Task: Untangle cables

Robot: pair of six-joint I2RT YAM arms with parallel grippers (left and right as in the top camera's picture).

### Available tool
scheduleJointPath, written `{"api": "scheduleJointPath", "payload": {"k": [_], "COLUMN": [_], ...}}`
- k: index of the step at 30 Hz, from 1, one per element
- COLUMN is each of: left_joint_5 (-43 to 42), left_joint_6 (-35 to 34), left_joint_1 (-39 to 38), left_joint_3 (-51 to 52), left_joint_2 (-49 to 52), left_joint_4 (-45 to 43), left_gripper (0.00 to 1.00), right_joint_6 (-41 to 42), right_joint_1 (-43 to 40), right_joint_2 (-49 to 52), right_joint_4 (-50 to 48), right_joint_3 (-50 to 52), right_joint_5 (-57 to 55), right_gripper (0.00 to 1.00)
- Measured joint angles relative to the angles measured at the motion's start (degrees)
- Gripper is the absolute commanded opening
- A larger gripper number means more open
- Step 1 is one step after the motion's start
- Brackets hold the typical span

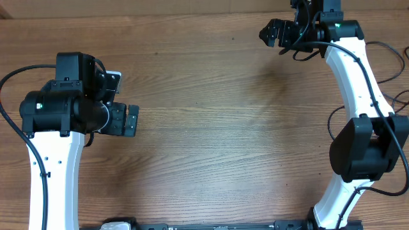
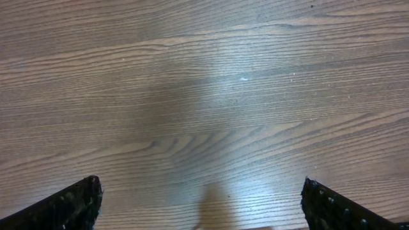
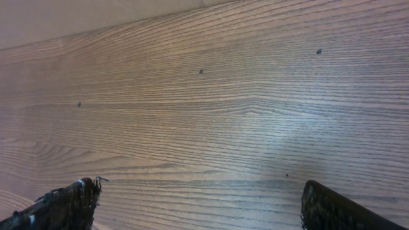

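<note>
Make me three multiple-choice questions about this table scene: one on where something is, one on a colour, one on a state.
1. Where is the right gripper in the overhead view?
A) near the far edge of the table, on the right
B) at the middle
C) at the near left corner

2. What colour are the long segments of the robot arms?
A) red
B) white
C) yellow

3. How is the left gripper?
A) gripping something
B) shut, empty
C) open, empty

Answers:
1 A, it sits at the top right of the overhead view, close to the far edge.
2 B, both arms have white shells between black joints.
3 C, its jaws stand wide apart over bare wood.
</note>
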State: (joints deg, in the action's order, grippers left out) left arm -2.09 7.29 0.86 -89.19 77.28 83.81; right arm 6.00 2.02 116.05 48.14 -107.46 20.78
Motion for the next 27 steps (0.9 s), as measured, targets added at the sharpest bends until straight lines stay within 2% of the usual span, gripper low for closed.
{"api": "scheduleJointPath", "payload": {"k": [17,22,27], "left_joint_5": [0.57,-2.29,-8.31], "left_joint_6": [-0.04,-0.76,-0.90], "left_joint_1": [0.00,0.00,0.00], "left_joint_3": [0.00,0.11,2.99], "left_joint_2": [0.00,-0.83,-6.34], "left_joint_4": [-0.28,-8.04,-20.90], "left_gripper": [1.00,1.00,0.99], "right_joint_6": [0.00,0.00,0.00], "right_joint_1": [0.00,0.00,0.00], "right_joint_2": [0.00,0.00,0.00], "right_joint_4": [0.02,0.00,0.00], "right_joint_3": [0.00,0.00,0.00], "right_joint_5": [0.00,0.00,0.00], "right_gripper": [1.00,1.00,1.00]}}
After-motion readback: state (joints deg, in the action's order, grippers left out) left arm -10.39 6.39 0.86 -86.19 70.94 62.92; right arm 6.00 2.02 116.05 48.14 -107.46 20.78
